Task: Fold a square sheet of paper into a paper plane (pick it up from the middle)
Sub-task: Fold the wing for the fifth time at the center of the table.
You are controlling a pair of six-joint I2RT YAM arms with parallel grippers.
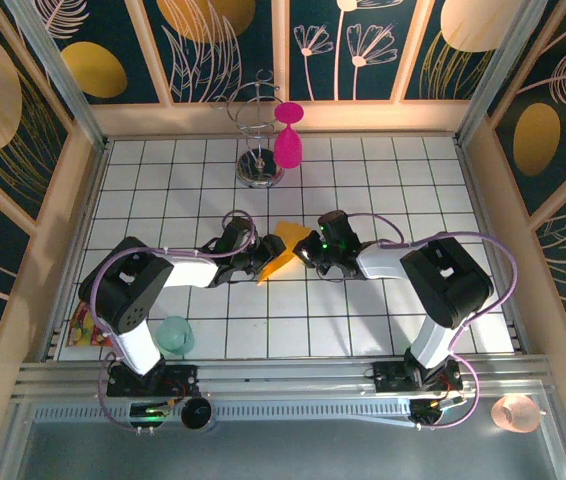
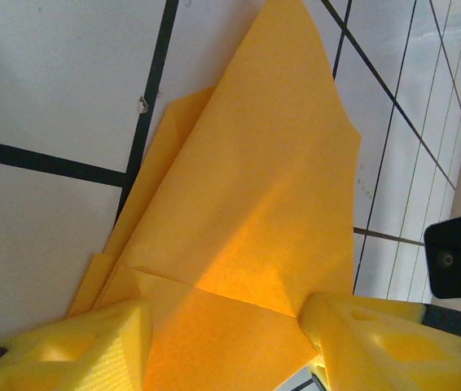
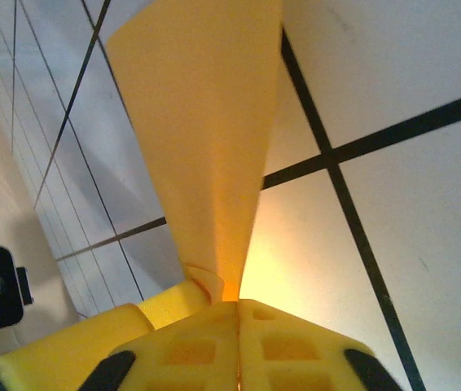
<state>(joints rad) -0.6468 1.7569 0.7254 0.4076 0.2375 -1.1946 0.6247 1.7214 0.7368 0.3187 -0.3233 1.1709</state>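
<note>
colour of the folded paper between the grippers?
The folded paper is plain orange-yellow, unmarked; best in the left wrist view.

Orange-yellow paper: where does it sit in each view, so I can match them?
Top external: orange-yellow paper, centre of frame.
Left wrist: centre, spreading upward.
Right wrist: upper centre, narrowing downward.
Shared landmark: the black grid lines on white tiles.

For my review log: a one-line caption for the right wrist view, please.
Right jaws shut on the folded orange-yellow paper, its creased sheet rising over the white tiled table.
</note>
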